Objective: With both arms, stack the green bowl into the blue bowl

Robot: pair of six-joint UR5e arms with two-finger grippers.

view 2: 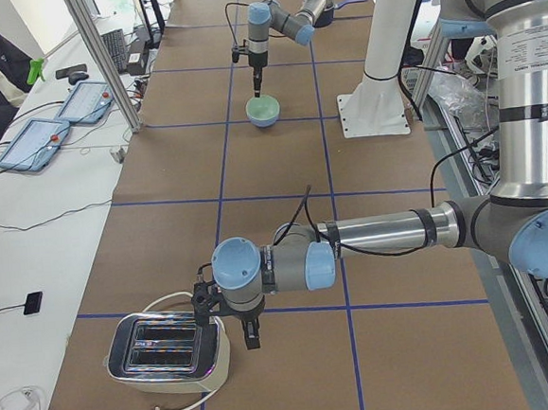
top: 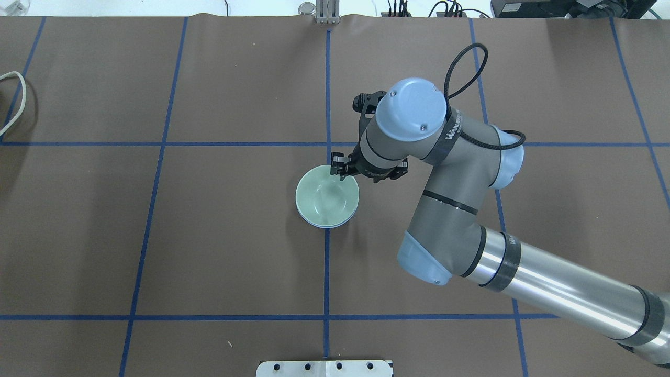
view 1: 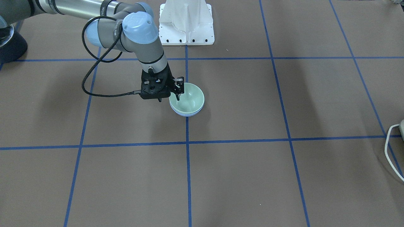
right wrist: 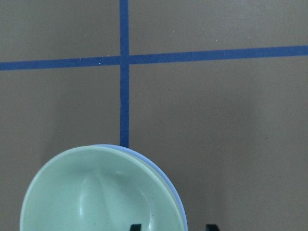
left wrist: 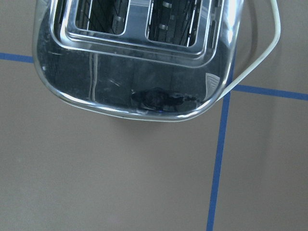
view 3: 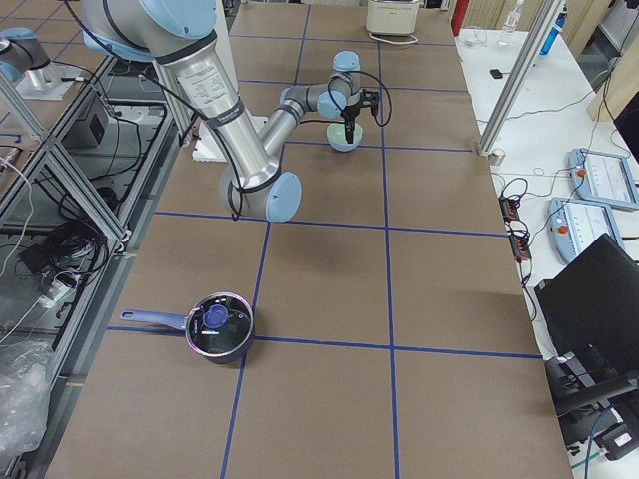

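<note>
step: stack looks done, release/retreat | green bowl [view 1: 189, 97] sits nested in blue bowl [view 1: 187, 114], rim between right jaws | right jaws: spread, straddling rim | left jaws: cannot tell | next: lift straight up without snagging rim

The right arm [top: 523, 277] is slanting in from the robot-side edge of the table [top: 209, 235] on the right. Its elbow is folded and its wrist is pointing straight down over the middle of the surface, well apart from every edge. The right gripper [top: 339, 170] is hanging there with its fingers standing apart. The left arm [view 2: 381, 235] is lying low and level toward the operators' edge near the left end. The left gripper [view 2: 251, 338] is pointing down there, but how far apart its fingers are can't be told.
</note>
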